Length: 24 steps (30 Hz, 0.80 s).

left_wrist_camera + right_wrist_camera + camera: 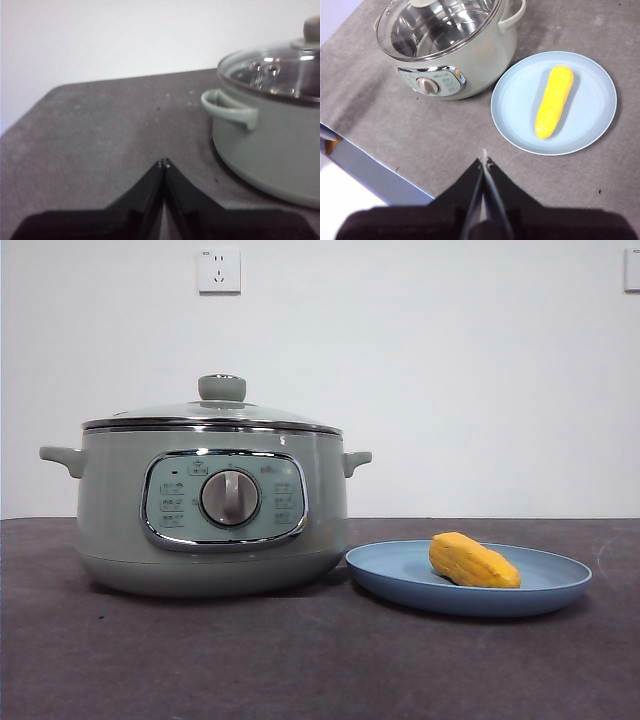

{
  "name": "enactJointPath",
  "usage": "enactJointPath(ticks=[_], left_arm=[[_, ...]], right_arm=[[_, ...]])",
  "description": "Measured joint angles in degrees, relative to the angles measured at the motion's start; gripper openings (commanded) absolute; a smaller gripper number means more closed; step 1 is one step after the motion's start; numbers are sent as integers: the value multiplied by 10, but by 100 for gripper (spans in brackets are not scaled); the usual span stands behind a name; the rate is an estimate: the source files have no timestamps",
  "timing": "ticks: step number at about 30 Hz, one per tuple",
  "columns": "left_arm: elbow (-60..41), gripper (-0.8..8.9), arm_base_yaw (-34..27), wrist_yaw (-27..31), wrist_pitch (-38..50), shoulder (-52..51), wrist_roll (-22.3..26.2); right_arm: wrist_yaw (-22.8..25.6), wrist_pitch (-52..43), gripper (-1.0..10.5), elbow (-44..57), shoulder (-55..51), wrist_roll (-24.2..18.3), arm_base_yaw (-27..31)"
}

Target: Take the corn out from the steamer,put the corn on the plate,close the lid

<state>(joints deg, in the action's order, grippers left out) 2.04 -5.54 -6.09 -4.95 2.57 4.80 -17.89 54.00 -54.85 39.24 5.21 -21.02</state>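
The sage-green steamer [212,510] stands at the left of the table with its glass lid [215,412] seated on the rim. The yellow corn [472,561] lies on the light-blue plate [560,585] just right of the pot. In the right wrist view the corn [553,101] lies along the plate [515,107], next to the steamer [470,55]. My right gripper [484,161] is shut and empty, high above the table in front of the plate. My left gripper [163,163] is shut and empty, low over the table beside the steamer's side handle [231,107].
The dark grey tablecloth [300,660] covers the table. A table edge with a blue-grey strip [365,170] shows in the right wrist view. A white wall with a socket [219,270] stands behind.
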Motion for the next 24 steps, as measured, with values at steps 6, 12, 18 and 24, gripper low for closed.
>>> enactJointPath(ticks=[6,12,18,24], left_arm=[[-11,-4,0,6,-45,-23,-24],[-11,-4,0,3,-53,-23,-40],[-11,-4,0,3,-53,-23,-45],[-11,-4,0,3,-53,-23,-45]], right_arm=[[0,0,1,0,0,0,0],[0,0,1,0,0,0,0],[0,0,1,0,0,0,0],[0,0,1,0,0,0,0]])
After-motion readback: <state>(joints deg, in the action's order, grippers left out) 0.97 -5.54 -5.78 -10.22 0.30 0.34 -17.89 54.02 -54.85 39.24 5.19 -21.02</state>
